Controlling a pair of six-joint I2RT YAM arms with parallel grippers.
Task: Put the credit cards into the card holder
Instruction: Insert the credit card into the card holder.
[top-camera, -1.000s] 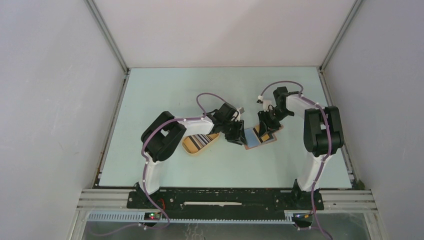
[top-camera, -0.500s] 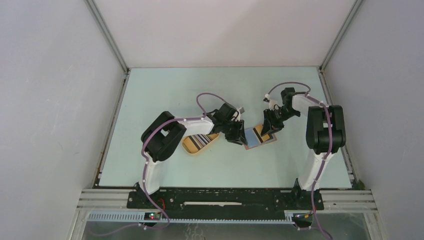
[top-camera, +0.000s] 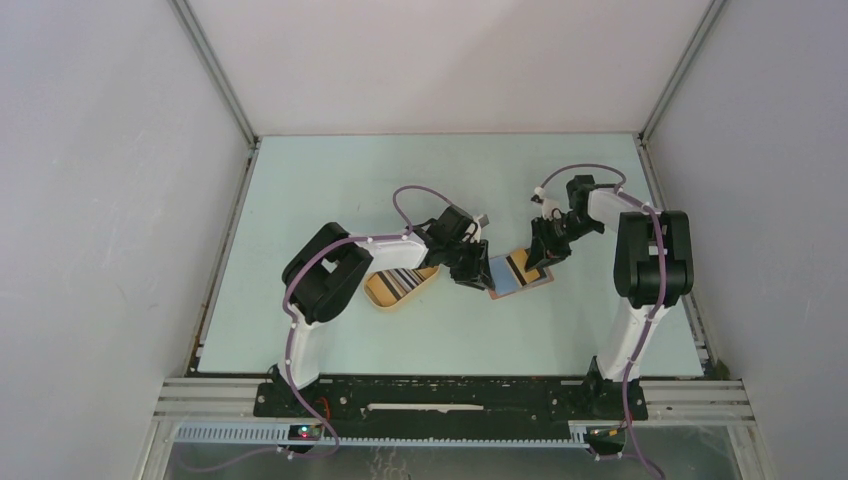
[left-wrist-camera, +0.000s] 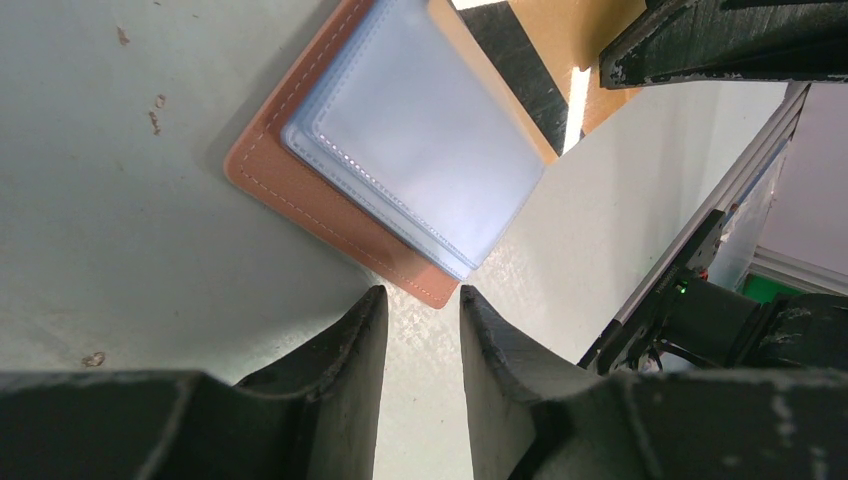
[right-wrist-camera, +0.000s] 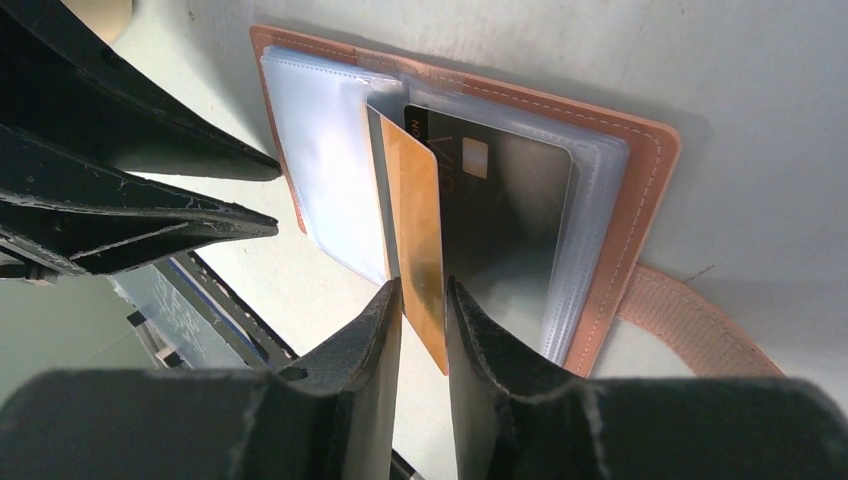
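**Right wrist view: gold card (right-wrist-camera: 415, 230) between my fingertips, card holder (right-wrist-camera: 640, 170) open beneath**

My right gripper (right-wrist-camera: 423, 300) had its two fingers (right-wrist-camera: 365, 350) drawn near each other, one on each side of the gold card. The card stood tilted on edge out of the card holder. I could not tell whether the fingers pinched it or only flanked it. Just beside it, a black card (right-wrist-camera: 510, 210) lay flat inside a clear sleeve.

The holder lay spread open on the table (top-camera: 330, 190), its brown strap (right-wrist-camera: 690, 320) trailing off one side.

My left gripper (left-wrist-camera: 417, 295) was parted a little, with bare table and a bit of the holder's brown cover showing between the fingers. Its tips sat just beside a corner of the holder's brown cover, near the pale blue sleeves (left-wrist-camera: 420, 130).

In the top view the holder sat between my two grippers. To its left, partly under my left arm, the yellow tray (top-camera: 383, 297) held the striped stack of credit cards (top-camera: 403, 279).
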